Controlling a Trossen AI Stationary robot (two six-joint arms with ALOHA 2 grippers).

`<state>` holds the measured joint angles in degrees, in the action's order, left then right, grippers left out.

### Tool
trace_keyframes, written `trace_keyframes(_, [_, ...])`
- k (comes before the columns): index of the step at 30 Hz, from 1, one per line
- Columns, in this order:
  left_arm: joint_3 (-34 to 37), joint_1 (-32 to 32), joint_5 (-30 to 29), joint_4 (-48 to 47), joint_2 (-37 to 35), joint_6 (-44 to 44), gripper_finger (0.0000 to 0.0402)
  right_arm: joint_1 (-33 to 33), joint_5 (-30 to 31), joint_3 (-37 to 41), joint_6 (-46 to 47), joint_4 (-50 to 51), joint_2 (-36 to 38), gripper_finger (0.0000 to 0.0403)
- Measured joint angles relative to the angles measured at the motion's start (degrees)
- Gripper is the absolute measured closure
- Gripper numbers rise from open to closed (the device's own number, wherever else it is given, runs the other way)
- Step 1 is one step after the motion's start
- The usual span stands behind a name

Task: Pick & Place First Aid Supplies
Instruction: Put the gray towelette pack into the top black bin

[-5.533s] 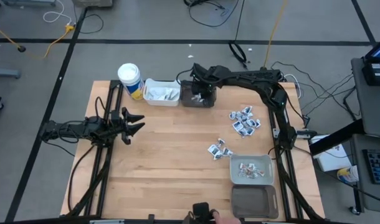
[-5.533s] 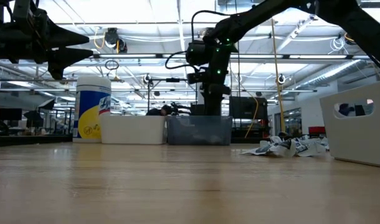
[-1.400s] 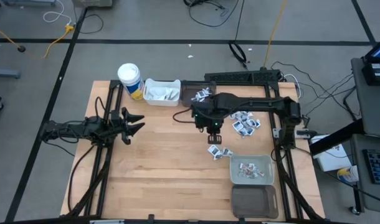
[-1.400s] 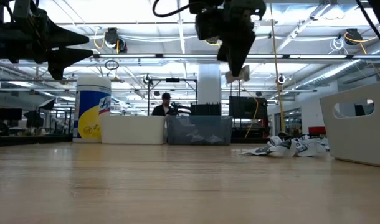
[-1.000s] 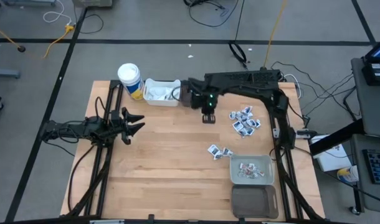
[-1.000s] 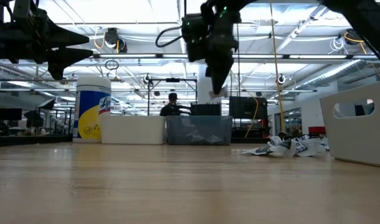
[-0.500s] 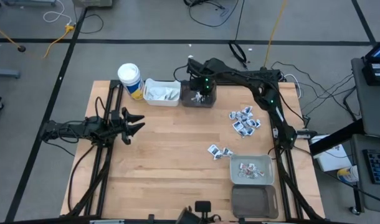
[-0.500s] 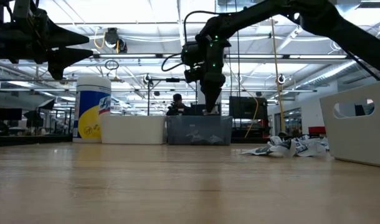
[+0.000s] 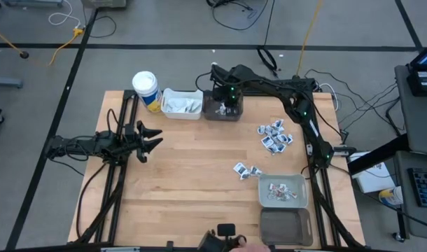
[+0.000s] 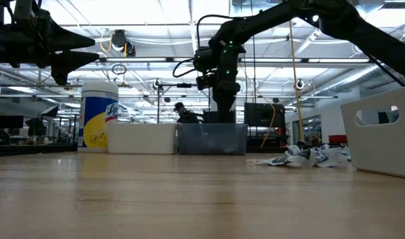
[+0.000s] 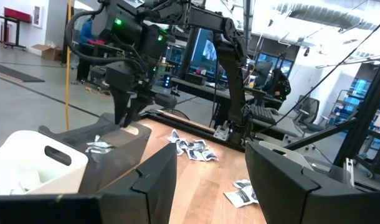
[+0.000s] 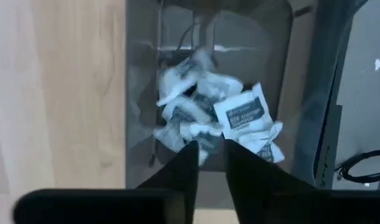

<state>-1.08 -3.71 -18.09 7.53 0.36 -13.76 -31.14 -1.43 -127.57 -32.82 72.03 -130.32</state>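
the right gripper (image 9: 225,105) is hanging over the dark bin (image 9: 213,112) at upper centre, fingers now parting slightly and empty; its square packet (image 12: 240,115) is lying inside. one more sorted, the loose packets (image 9: 275,135) at right are waiting. the left gripper (image 9: 149,138) is idling half-open at left.

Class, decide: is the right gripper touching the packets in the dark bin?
Apart. The right wrist view shows the right gripper above the packets in the dark bin, jaws slightly parted and empty.

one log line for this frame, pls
right gripper: over dark bin, fingers parted, nothing held | packets in bin | left gripper: open, waiting left side
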Motion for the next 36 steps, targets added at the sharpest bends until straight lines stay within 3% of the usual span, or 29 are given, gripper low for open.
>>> trace_keyframes(8, [0.0,0.0,0.0,0.0,0.0,0.0,0.0206,0.0,0.1,0.4,0.5,-0.7,0.0,0.0250])
trace_keyframes(14, [0.0,0.0,0.0,0.0,0.0,0.0,0.0206,0.1,2.0,0.4,2.5,-0.9,0.0,0.0233])
trace_keyframes(18, [0.0,0.0,0.0,0.0,0.0,0.0,0.0206,1.2,3.2,0.4,11.5,0.7,0.3,0.0237])
trace_keyframes(28, [0.0,0.0,0.0,0.0,0.0,0.0,0.0206,8.3,3.1,0.6,47.3,7.2,2.6,0.0232])
trace_keyframes(36, [0.0,0.0,0.0,0.0,0.0,0.0,0.0206,16.4,2.7,21.0,59.7,-5.0,15.1,0.0213])
